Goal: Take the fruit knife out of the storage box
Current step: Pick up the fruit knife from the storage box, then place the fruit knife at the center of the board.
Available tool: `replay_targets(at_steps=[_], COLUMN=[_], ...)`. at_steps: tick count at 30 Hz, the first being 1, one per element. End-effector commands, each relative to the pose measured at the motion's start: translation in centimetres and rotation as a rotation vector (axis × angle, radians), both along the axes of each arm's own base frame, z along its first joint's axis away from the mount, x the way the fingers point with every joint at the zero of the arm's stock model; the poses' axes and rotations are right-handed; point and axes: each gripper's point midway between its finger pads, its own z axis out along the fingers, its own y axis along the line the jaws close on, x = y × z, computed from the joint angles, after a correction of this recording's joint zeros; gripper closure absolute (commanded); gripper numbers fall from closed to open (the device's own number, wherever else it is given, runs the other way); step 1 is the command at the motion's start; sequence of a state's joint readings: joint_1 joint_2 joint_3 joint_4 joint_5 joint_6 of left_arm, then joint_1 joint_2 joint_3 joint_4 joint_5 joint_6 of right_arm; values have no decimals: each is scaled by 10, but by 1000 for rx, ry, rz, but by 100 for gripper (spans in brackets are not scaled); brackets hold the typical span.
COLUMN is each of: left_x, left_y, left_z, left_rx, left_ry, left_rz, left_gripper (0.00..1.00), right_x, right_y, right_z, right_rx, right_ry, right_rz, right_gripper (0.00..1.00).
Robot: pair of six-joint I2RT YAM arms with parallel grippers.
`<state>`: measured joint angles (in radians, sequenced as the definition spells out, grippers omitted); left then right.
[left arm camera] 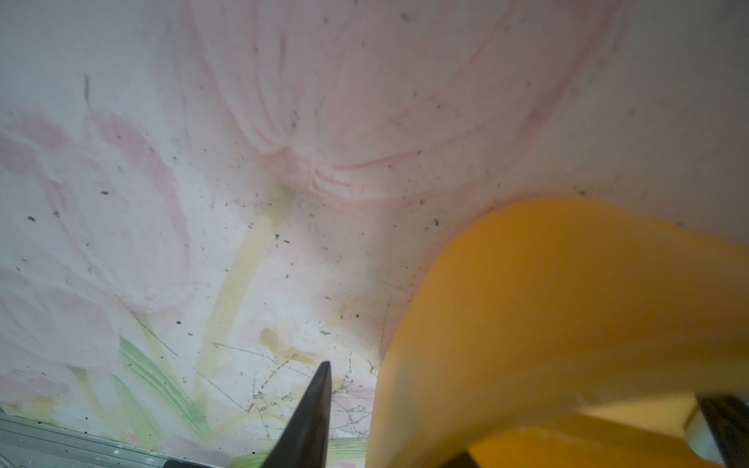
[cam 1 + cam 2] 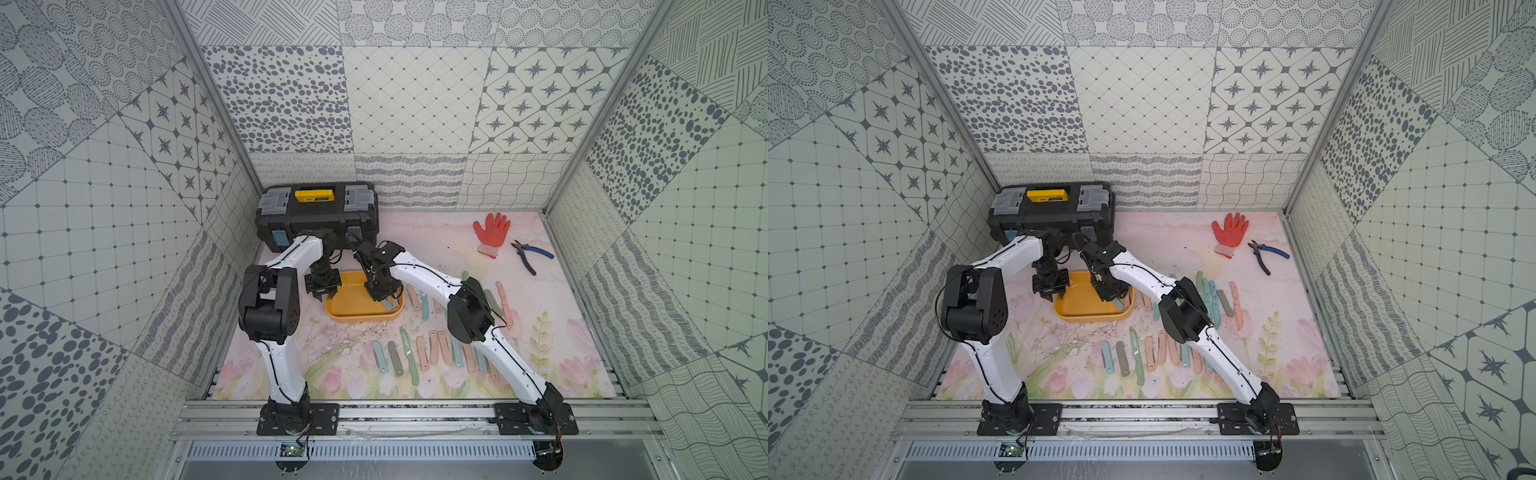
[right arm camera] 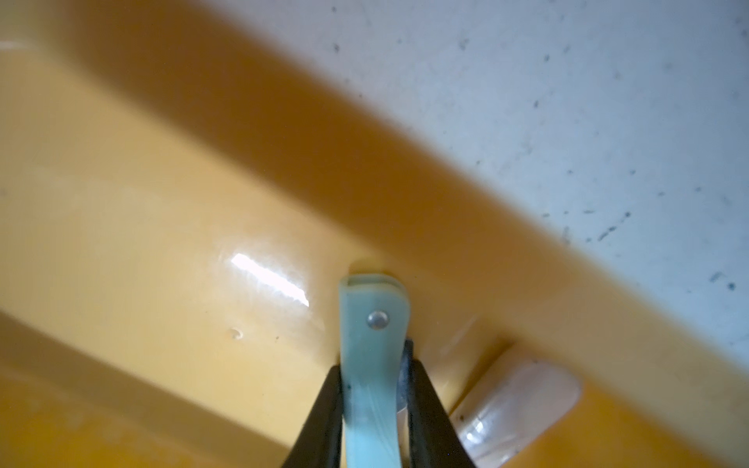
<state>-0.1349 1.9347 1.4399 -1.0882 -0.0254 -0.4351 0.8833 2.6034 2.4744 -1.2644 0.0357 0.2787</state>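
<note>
Elbow high, right pincer (image 3: 373,364) pointing down, clamping fruit knife (image 3: 373,320).

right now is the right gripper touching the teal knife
Touching. Right wrist view shows the right gripper clamping both sides of the teal fruit knife.

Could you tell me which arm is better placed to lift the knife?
Right: the right gripper grips the teal fruit knife inside the storage box; the left gripper straddles its rim.

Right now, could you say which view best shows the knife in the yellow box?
Right wrist: the fruit knife is close-up, clamped in the right gripper. Both top views show only its end; the left wrist shows just a bit of it.
</note>
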Motion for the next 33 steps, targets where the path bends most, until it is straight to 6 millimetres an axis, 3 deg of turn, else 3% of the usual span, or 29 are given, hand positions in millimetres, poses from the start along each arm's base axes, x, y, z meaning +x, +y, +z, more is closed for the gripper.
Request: replay_targets(at_steps=[1,11,22,26,33], left_x=[-2,1,2,2,2], left_y=[3,1,0,0,-2], left_z=[9,14,16,17,18], left_rx=[4,-8,-16,-18,-25], left_ry=[-4,-34,-42,-45,-48], left_rz=[6,3,4,4,6], left_gripper=[69,69,69,69,69], right_x=[11,14,9,-11,-72], right_y=[9,12,10,9,1], right_z=[52,109,132,141,165], right_rx=[86,188,245,289,393], right_ry=[-93,-162,-163,-131,-111], right_rz=[-20,-53,-130,-166,-196], right_gripper=[81,80,79,80,81])
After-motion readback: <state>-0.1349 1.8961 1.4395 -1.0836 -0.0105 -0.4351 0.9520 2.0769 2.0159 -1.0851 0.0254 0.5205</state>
